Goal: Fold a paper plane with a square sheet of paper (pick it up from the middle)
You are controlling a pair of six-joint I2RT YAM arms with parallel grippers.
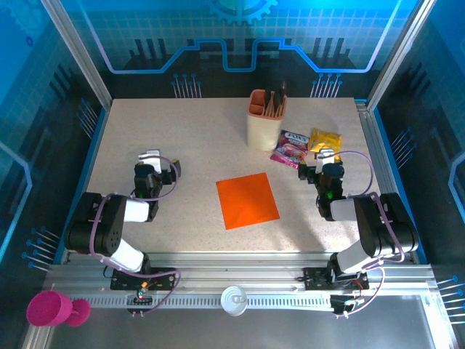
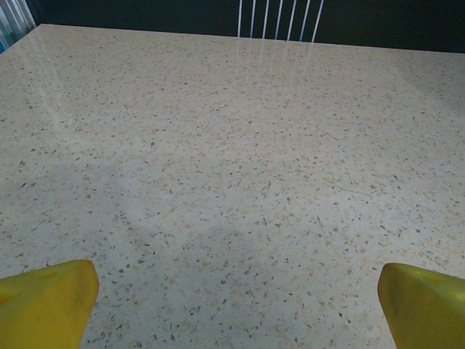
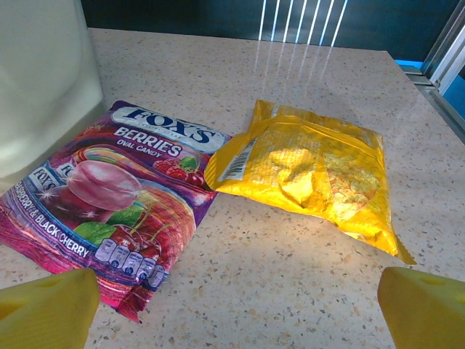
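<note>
The square sheet of paper (image 1: 248, 200), bright orange and flat, lies on the speckled table between the two arms in the top view. My left gripper (image 1: 150, 157) rests well to its left, open, with bare tabletop between its yellow fingertips (image 2: 45, 302). On the other side, my right gripper (image 1: 326, 155) sits to the right of the sheet, open and holding nothing. Its yellow fingertips (image 3: 47, 309) frame bare table just short of the snack packets.
A beige-and-orange pen cup (image 1: 264, 120) stands behind the sheet. A pink candy packet (image 3: 109, 200) and a yellow packet (image 3: 312, 171) lie right of the cup, in front of my right gripper. A metal rail (image 1: 374, 138) borders the table's right edge.
</note>
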